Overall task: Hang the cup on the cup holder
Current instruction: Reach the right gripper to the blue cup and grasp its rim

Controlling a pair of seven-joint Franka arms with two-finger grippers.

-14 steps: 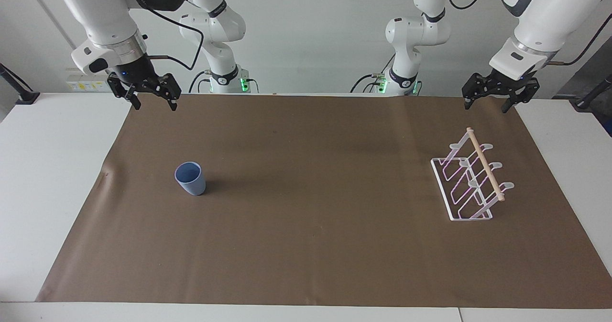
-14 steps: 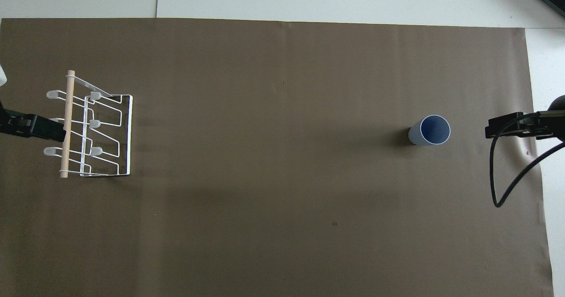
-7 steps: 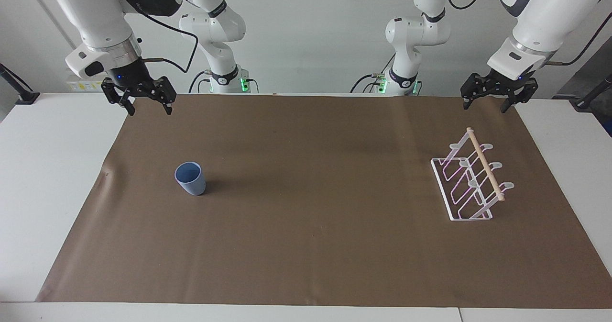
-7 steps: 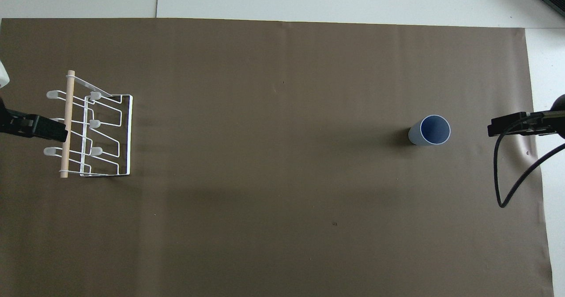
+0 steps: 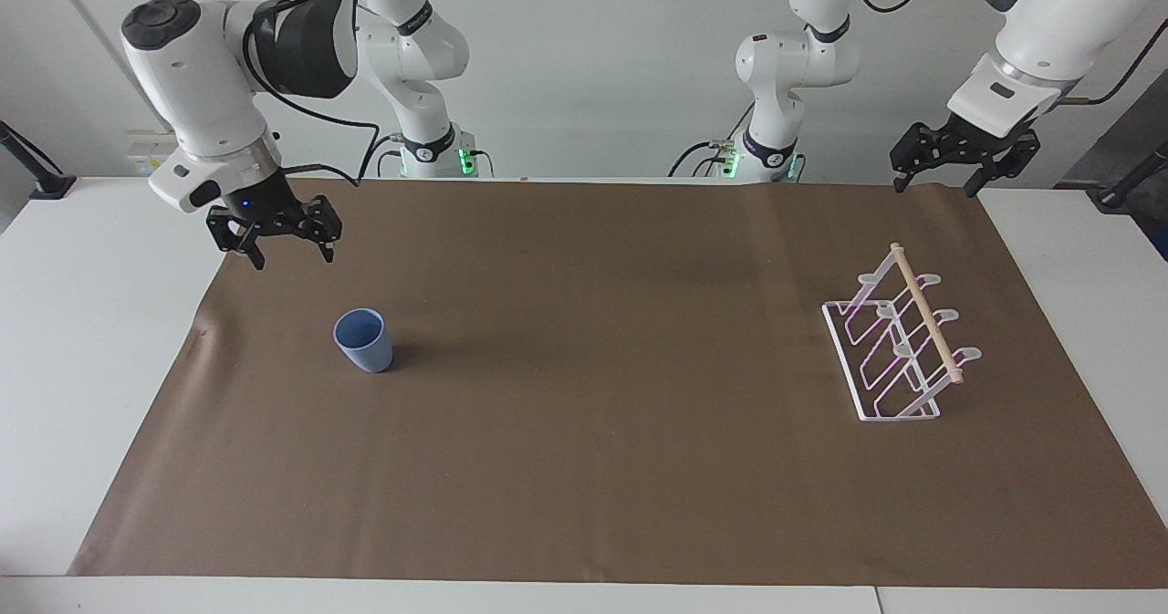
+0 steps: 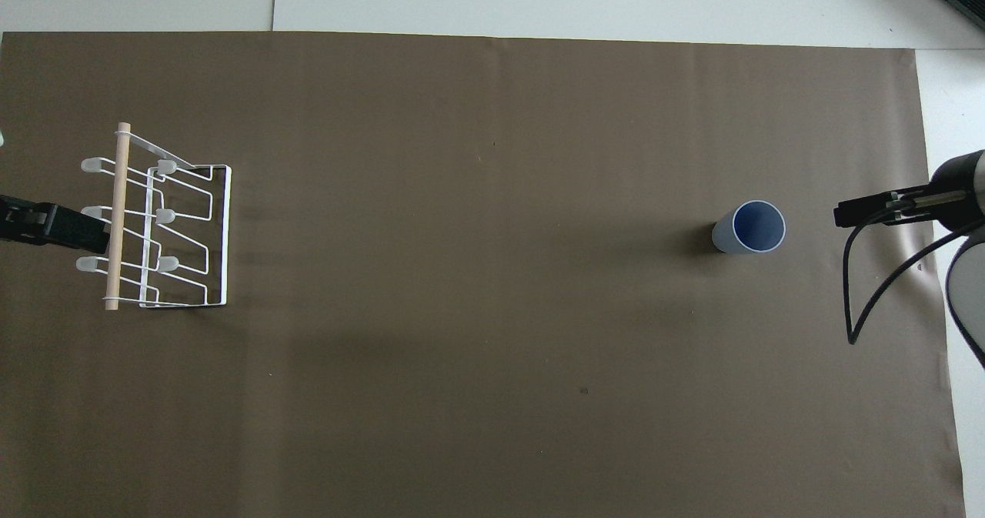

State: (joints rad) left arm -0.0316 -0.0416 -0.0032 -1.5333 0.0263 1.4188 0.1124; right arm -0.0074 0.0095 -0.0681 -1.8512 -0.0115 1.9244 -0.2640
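Brown mat (image 5: 602, 431) spread over white table (image 5: 82, 322), plain white wall (image 5: 593, 48) at top of facing view. Cup (image 5: 363, 340) upright on mat, left-center of facing view. Holder (image 5: 899, 349) on mat at right of that view, empty. Right gripper (image 5: 285, 247) raised over mat edge, upper left, fingers apart, holding nothing. Left gripper (image 5: 940, 181) raised, upper right, fingers apart, empty.
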